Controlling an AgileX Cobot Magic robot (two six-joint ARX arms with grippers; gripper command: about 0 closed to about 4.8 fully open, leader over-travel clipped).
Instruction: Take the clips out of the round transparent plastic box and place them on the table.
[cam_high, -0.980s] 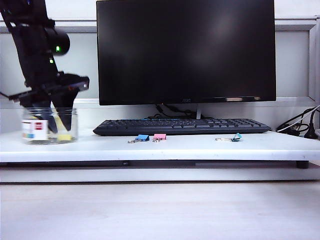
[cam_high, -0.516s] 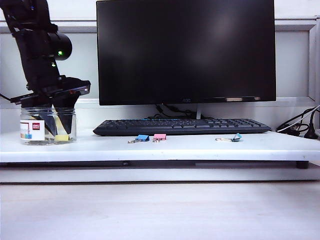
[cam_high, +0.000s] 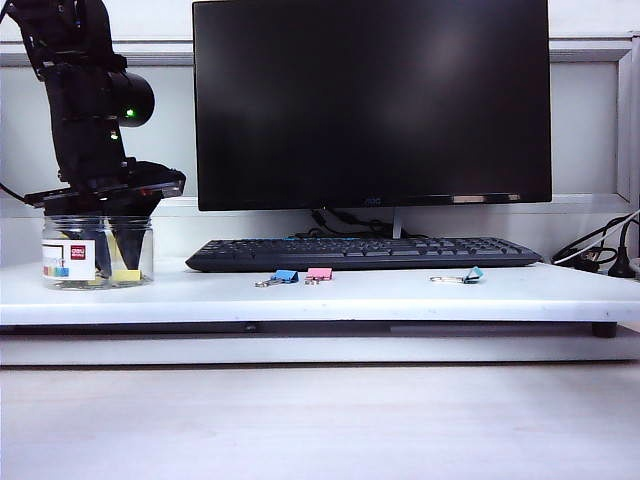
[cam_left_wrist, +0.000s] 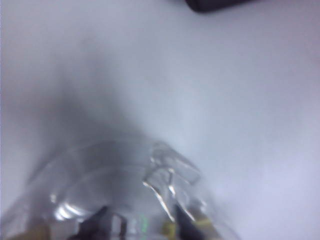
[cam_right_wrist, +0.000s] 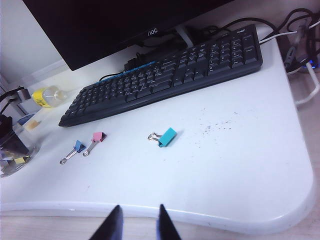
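Exterior view: the left gripper (cam_high: 108, 255) is lowered into the round transparent plastic box (cam_high: 97, 252) at the table's (cam_high: 400, 295) left end; its opening and any hold cannot be told. Yellow clips (cam_high: 127, 274) lie inside. The right gripper (cam_right_wrist: 138, 224), partly open and empty, hangs past the front edge.

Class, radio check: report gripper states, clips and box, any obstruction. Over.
Left gripper down inside the round transparent plastic box, grip unclear. Right gripper partly open, parked clear. Yellow clips in box. No obstruction.

"AOC" on the monitor's (cam_right_wrist: 100, 25) lower bezel; red logo on the jar's label (cam_high: 68, 259), unreadable.
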